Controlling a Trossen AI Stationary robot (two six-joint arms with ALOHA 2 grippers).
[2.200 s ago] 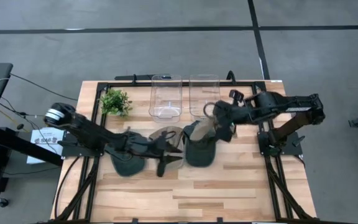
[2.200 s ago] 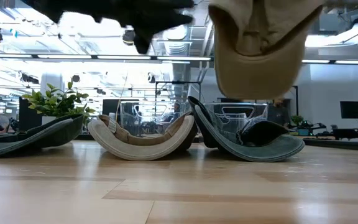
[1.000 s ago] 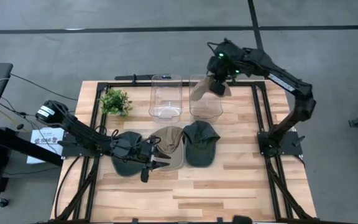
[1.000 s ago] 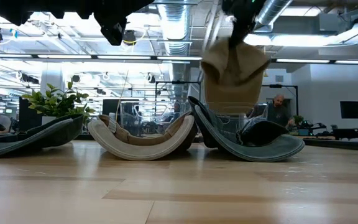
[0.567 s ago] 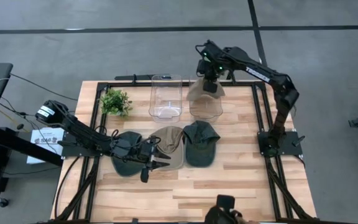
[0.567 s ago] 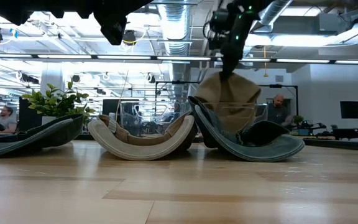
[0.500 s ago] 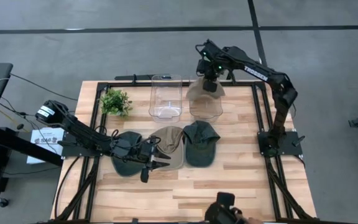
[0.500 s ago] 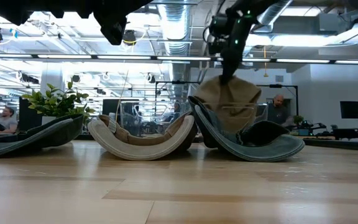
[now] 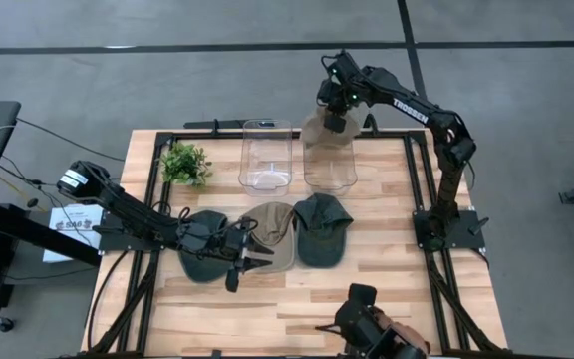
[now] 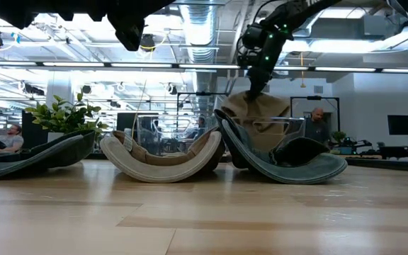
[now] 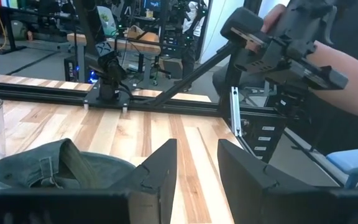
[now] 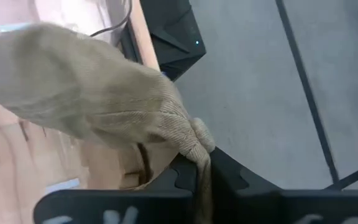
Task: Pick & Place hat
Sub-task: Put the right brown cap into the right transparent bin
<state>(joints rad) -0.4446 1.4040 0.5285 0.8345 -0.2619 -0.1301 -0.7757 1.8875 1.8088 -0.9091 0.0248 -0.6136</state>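
**Q:** Over the far right clear bin, where is the hat?

**A:** A tan hat hangs partly inside that bin's mouth, its crown drooping over the rim. The right gripper is above it, fingers pinched together on a fold of the fabric; the right wrist view shows cloth caught between the two dark fingers.

**Q:** What should the release look like?

**A:** I would judge the hat needs to sit lower and more centred over the opening before the fingers part, so the brim does not catch on the rim and tip it outward. Spreading the fingers slowly, then lifting straight up, should keep the fabric from being dragged back out.

**Q:** What else is on the table?

**A:** A second clear bin stands just beside the first. Nearer the front, three hats lie in a row: a dark green hat, a khaki hat and another dark hat. The left gripper waits above that row, fingers spread and empty. A small potted plant sits at the far left corner.
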